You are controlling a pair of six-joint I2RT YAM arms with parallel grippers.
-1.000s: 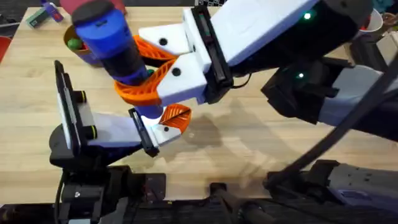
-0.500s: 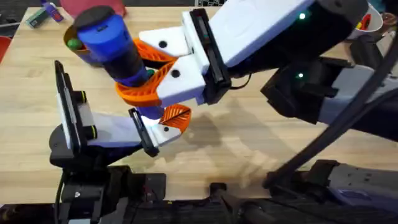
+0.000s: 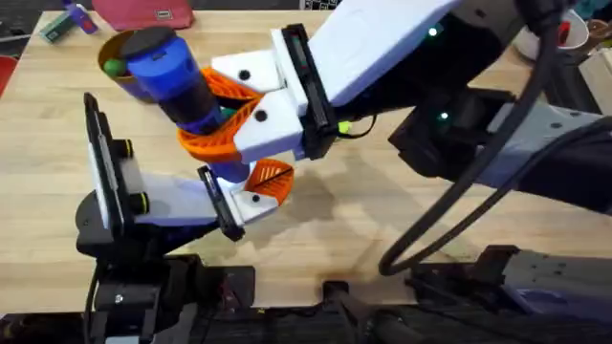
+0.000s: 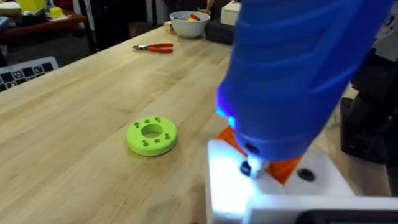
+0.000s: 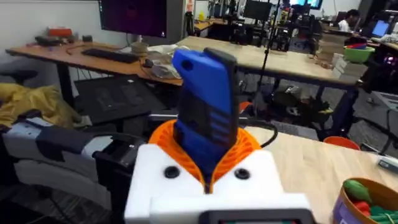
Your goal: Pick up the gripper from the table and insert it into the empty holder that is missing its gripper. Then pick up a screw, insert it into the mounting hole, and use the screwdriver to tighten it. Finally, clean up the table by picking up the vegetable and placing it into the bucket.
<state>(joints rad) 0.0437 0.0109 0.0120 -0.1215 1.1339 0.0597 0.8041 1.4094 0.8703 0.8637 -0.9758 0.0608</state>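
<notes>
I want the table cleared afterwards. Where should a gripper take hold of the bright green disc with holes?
Probably from straight above: the green disc lies flat on the table, with open wood all round. Put one finger in its central hole and one outside the rim, or span the whole rim.

Wooden table [image 3: 382,205]: green disc [image 4: 152,136], pliers [image 4: 154,47]

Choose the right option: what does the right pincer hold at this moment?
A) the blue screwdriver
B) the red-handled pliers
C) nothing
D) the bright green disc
A: in the overhead view the right pincer is shut on the blue screwdriver, and the right wrist view shows the same tool standing between its orange pads.
</notes>
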